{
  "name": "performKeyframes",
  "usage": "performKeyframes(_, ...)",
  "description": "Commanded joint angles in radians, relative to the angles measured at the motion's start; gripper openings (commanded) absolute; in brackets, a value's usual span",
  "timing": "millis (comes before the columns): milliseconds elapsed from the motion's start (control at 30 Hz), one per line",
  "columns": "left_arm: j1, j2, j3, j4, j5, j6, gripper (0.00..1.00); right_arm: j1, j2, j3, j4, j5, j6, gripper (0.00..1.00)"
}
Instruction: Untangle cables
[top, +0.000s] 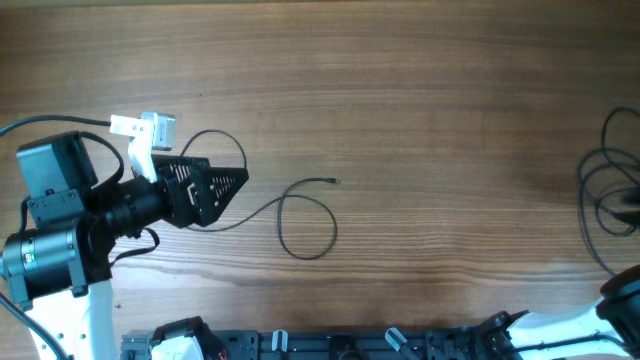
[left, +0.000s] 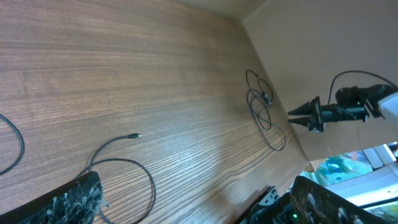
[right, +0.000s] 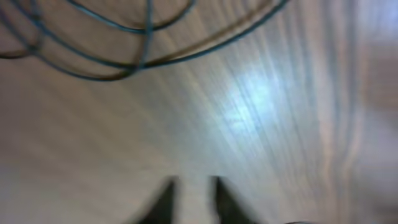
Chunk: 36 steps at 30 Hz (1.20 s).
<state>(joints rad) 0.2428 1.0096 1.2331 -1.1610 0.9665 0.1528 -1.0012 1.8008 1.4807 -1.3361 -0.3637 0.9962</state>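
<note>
A thin black cable (top: 305, 224) lies at mid-table in one loop, its plug tip (top: 333, 181) pointing right. In the left wrist view the same cable (left: 138, 169) runs under my left finger (left: 74, 200). My left gripper (top: 232, 181) (left: 196, 190) hovers over the cable's left end, open wide with nothing between its fingers. A tangle of more cables (top: 607, 195) (left: 262, 111) sits at the table's right edge. My right gripper (left: 296, 116) (right: 191, 182) is near that tangle (right: 134, 59); its blurred fingers stand close together and hold nothing.
A white and grey block (top: 148, 130) sits on the left arm. A second thin loop (top: 222, 140) curls behind the left gripper. A black rail (top: 330, 345) runs along the front edge. The right arm's base (top: 443, 343) is at the bottom right.
</note>
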Motion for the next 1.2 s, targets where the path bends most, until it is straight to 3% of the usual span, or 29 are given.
performKeyframes(0, -0.005, -0.007, 0.003, 0.0, 0.001, 0.027, 0.99, 0.056, 0.017, -0.002, -0.019, 0.148, -0.061, 0.04)
performKeyframes(100, -0.005, -0.007, 0.003, 0.0, 0.001, 0.027, 0.99, 0.124, 0.017, -0.018, -0.027, 0.214, -0.013, 0.04)
performKeyframes(267, -0.005, -0.007, 0.003, 0.0, 0.001, 0.027, 0.99, 0.198, 0.017, -0.131, 0.023, 0.377, 0.193, 0.04)
performKeyframes(467, -0.005, -0.007, 0.003, 0.0, 0.001, 0.027, 0.99, 0.212, 0.018, -0.344, 0.358, 0.413, 0.181, 0.04)
performKeyframes(667, -0.005, -0.007, 0.003, 0.0, 0.001, 0.027, 0.99, 0.212, 0.02, -0.518, 0.573, 0.424, 0.219, 0.04)
performKeyframes(833, -0.005, -0.007, 0.003, 0.0, 0.001, 0.027, 0.99, 0.212, 0.023, -0.614, 0.745, 0.479, 0.198, 0.04)
performKeyframes(967, -0.005, -0.007, 0.003, -0.003, 0.001, 0.027, 0.99, 0.212, 0.025, -0.681, 0.98, 0.505, 0.099, 0.04)
performKeyframes(1167, -0.005, -0.007, 0.003, -0.005, 0.001, 0.027, 0.98, 0.212, 0.026, -0.7, 1.226, 0.505, 0.045, 0.04)
